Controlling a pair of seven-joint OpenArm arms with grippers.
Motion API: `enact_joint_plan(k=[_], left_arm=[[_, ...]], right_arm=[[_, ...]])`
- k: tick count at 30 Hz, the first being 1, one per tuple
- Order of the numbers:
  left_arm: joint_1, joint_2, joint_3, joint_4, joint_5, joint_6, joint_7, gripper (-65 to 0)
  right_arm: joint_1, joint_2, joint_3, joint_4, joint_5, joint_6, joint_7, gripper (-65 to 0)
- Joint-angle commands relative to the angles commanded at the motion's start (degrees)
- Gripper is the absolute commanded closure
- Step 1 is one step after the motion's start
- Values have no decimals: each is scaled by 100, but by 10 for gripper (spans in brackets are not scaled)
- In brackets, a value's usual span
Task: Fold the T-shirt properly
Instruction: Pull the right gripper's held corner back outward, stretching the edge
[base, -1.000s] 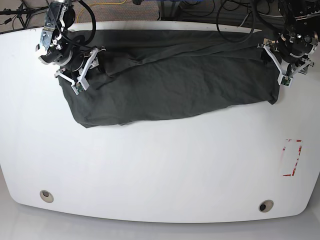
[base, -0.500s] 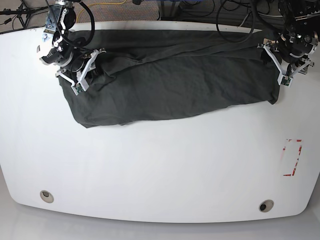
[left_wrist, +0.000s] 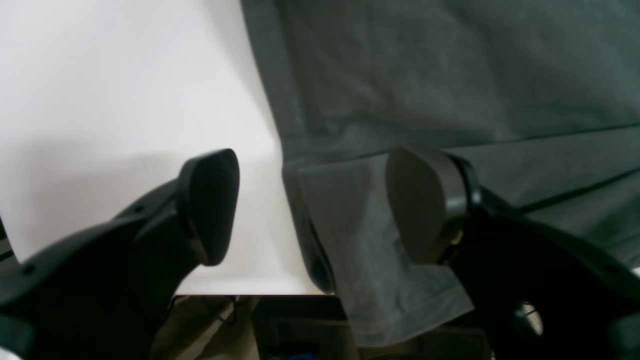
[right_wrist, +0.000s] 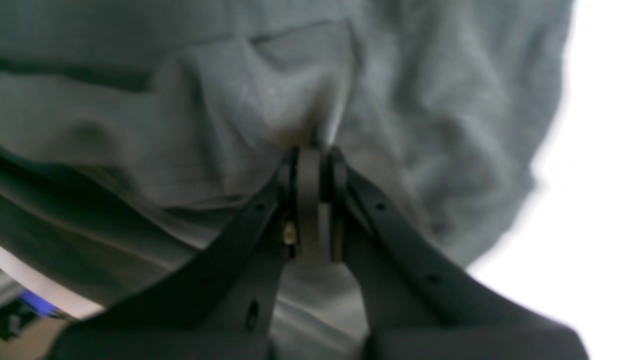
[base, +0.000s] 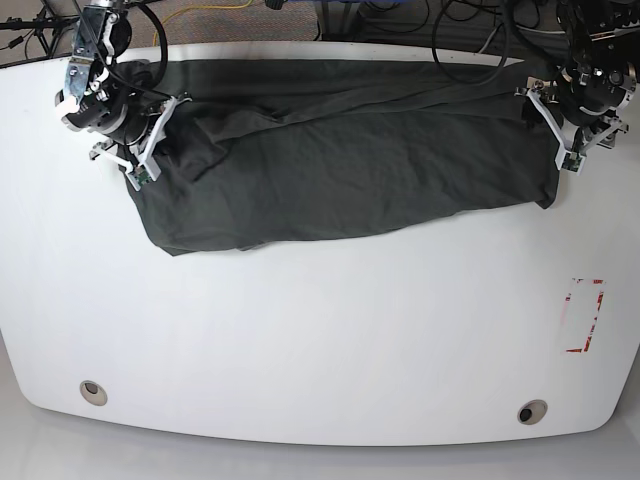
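Note:
The dark charcoal T-shirt (base: 350, 160) lies spread and wrinkled across the far half of the white table (base: 320, 330). At its left end my right gripper (base: 152, 140) is shut on a pinched ridge of fabric; the right wrist view shows the right gripper (right_wrist: 312, 155) closed on the bunched T-shirt (right_wrist: 200, 90). At the shirt's right end my left gripper (base: 556, 135) is open. In the left wrist view the left gripper (left_wrist: 310, 200) straddles the side edge of the T-shirt (left_wrist: 450, 75), one finger over bare table and the other over cloth, and a hemmed flap hangs past the table's edge.
A red-outlined rectangle (base: 584, 316) marks the table at the right. Two round holes (base: 93, 392) (base: 532, 411) sit near the front edge. Cables (base: 470, 30) lie beyond the far edge. The table edge (left_wrist: 250, 292) runs just below the left gripper.
My right gripper has moved left, drawing the shirt's left end with it. The left arm has stayed in place.

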Motion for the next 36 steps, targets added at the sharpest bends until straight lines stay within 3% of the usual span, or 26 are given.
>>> enact_joint_plan(k=[18, 21, 24, 29, 33, 36], left_arm=[[0, -123, 18, 0, 0, 0, 0, -464], [0, -167, 18, 0, 0, 0, 0, -464], [0, -202, 18, 0, 0, 0, 0, -464], [0, -202, 18, 0, -9, 0, 0, -464], [-18, -202, 18, 0, -26, 0, 0, -464], [-185, -176, 9, 18, -26, 0, 0, -464]], right_arm=[[-9, 422, -9, -26, 0, 0, 0, -33], [-9, 422, 0, -26, 0, 0, 0, -103], [-9, 404, 26, 9, 0, 0, 0, -257], [-9, 422, 35, 44, 0, 0, 0, -422], [53, 343, 316, 105, 35, 0, 9, -431], [378, 44, 633, 35, -9, 0, 26, -420]])
